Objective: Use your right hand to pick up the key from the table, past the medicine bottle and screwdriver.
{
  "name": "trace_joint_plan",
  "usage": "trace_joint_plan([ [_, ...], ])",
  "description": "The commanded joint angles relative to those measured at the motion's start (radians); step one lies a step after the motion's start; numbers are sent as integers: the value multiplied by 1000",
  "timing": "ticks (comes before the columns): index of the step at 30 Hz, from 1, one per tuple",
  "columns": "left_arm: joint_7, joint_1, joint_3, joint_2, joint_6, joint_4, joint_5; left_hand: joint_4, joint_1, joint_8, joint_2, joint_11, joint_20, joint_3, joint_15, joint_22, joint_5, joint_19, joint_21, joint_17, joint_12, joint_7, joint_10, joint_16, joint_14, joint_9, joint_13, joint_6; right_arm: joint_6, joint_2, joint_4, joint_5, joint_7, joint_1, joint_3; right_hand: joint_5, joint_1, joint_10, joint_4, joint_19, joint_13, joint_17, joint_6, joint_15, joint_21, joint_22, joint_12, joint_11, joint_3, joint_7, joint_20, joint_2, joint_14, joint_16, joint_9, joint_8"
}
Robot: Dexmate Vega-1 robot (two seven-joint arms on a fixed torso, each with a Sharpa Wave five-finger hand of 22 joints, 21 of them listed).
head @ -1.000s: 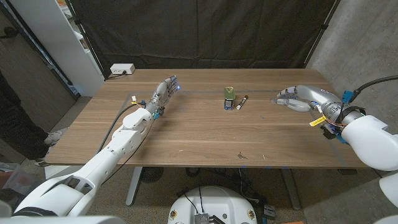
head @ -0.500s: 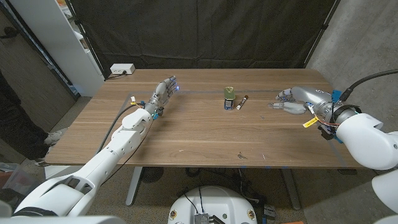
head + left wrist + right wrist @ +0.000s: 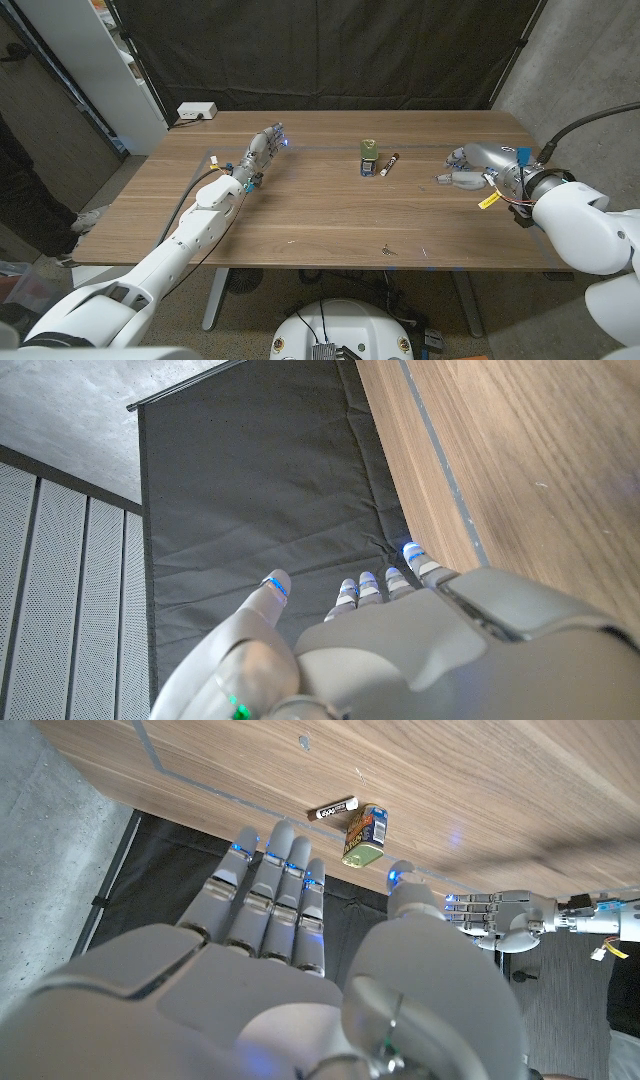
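Nearest to me, close to the front edge of the counter (image 3: 320, 215), lies a small thin thing that I take for the key (image 3: 386, 250). It is too small to be sure. It lies well in front of the medicine bottle (image 3: 369, 158), almost straight toward me from it, with nothing beside it, so I judge it can be reached from above.

My right hand (image 3: 463, 166) is to the right of the medicine bottle, well apart from it and well above the counter. Its fingers are partly curled, and it holds nothing. I think it must come back toward me to reach the key.

The medicine bottle is near the middle of the counter, and a marker (image 3: 389, 163) lies just beside it on its right. I cannot tell what is in the bottle, or whether its cap is on.

My left hand (image 3: 262, 150) waits to the left of the bottle, well apart, fingers straight and empty, out of the way.
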Motion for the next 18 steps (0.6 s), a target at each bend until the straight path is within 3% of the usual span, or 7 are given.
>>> trace_joint_plan([
  [1,-11,-9,-2,-5,-1,17,-4,4,6,3,36,12,9,0,3,3,3,-3,-3,4,2,0,-5,3,-5,4,3,-1,-144,-103,-24,-87,156,99,-119,25,55,-55,9,12,61,102,-45,-8,11,9,35,-6,-20,-4,1,1,-39,55,16,-10],
  [6,-18,-17,-1,-8,-1,30,-3,4,5,3,36,10,9,-1,3,3,3,-2,-3,4,3,0,-4,3,-5,4,3,-1,-209,-155,-30,-65,229,162,-163,42,85,-143,25,-19,128,218,-111,1,4,14,66,4,-61,1,4,-1,-134,102,33,-33],
  [10,-24,-23,-1,-10,-2,40,-3,4,5,3,36,10,9,-1,3,3,3,-2,-4,4,2,0,-6,3,-6,4,3,-1,-261,-208,-33,-45,259,211,-200,40,73,-208,38,-49,163,275,-166,5,-4,17,76,2,-105,4,-2,-21,-196,119,42,-51],
  [15,-28,-29,-1,-13,-5,50,-1,4,5,3,36,11,9,-1,3,3,3,-2,-4,4,2,0,-5,3,-6,4,3,-2,-310,-262,-41,-11,241,245,-234,34,57,-219,46,-64,176,295,-176,3,-7,18,87,0,-132,-1,-11,-40,-210,126,46,-52],
  [18,-31,-33,0,-15,-5,56,0,5,5,3,36,10,10,-1,4,3,3,-2,-4,4,2,0,-6,3,-6,4,3,-3,-341,-296,-50,12,220,267,-261,32,56,-209,49,-64,191,316,-151,-1,-3,21,106,-3,-146,-3,-11,-41,-200,145,51,-40],
])
